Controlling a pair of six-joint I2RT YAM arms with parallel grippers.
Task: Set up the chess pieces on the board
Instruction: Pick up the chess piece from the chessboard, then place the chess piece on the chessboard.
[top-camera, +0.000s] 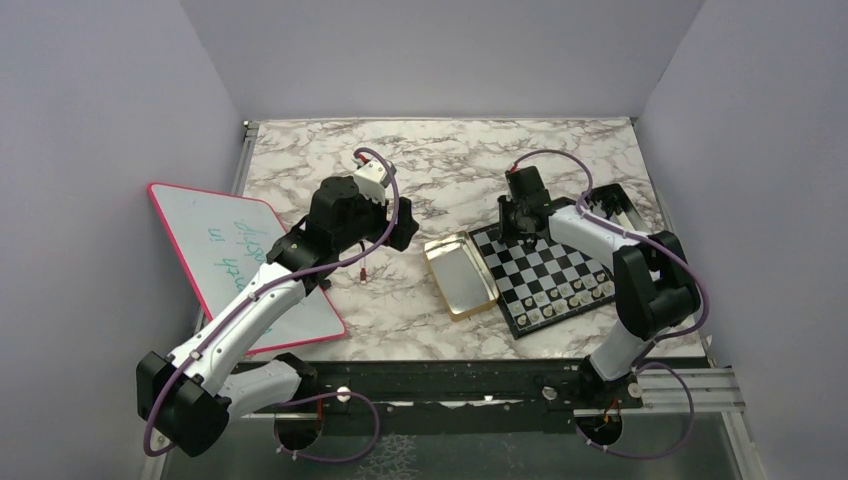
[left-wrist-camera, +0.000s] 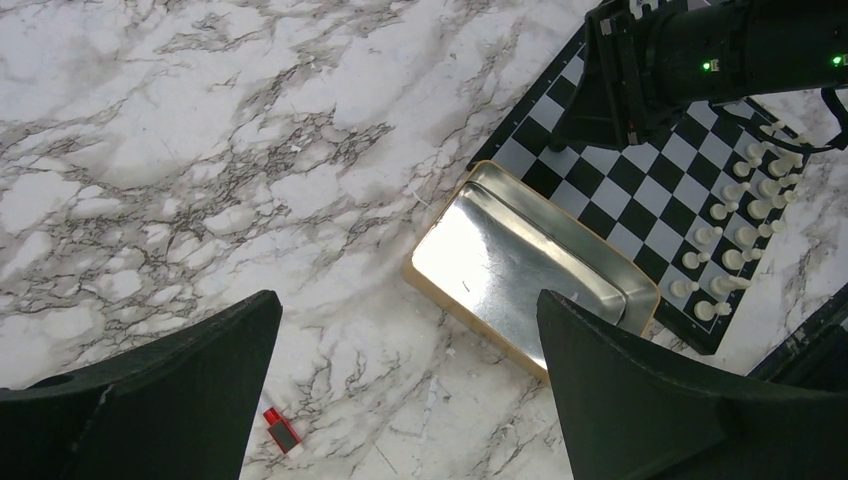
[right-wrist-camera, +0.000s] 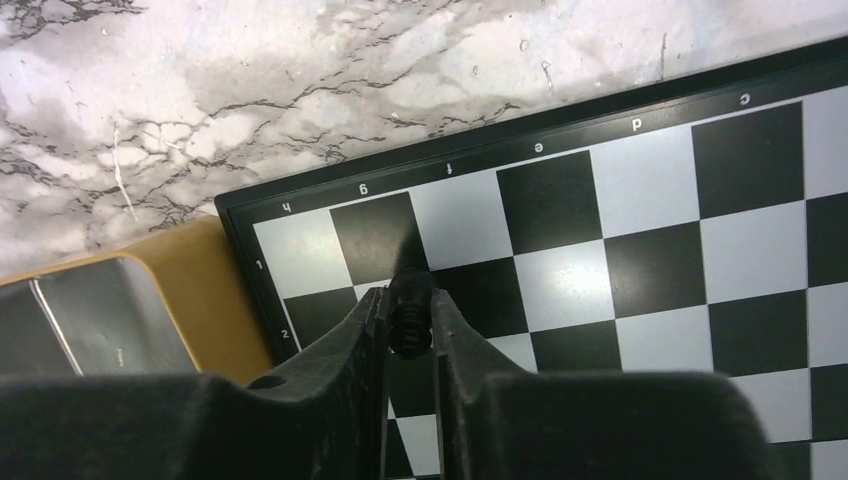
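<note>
The board (top-camera: 545, 275) lies right of centre, with two rows of pale chess pieces (top-camera: 575, 293) along its near edge. My right gripper (right-wrist-camera: 408, 295) hangs low over the board's far-left corner (right-wrist-camera: 650, 200), near the g and h files. It is shut on a small black chess piece (right-wrist-camera: 410, 318) pinched between its fingertips. In the top view that gripper (top-camera: 520, 228) hides the piece. My left gripper (left-wrist-camera: 408, 300) is open and holds nothing. It hovers over bare marble left of the board (left-wrist-camera: 650, 190), and the pale pieces (left-wrist-camera: 740, 230) show at its right.
An open gold tin (top-camera: 460, 275) lies against the board's left side, shiny inside (left-wrist-camera: 520, 265). A small red object (left-wrist-camera: 281, 431) rests on the marble by the left finger. A pink-rimmed whiteboard (top-camera: 245, 260) sits at the left under the left arm. A black case (top-camera: 610, 205) stands by the board's far-right corner.
</note>
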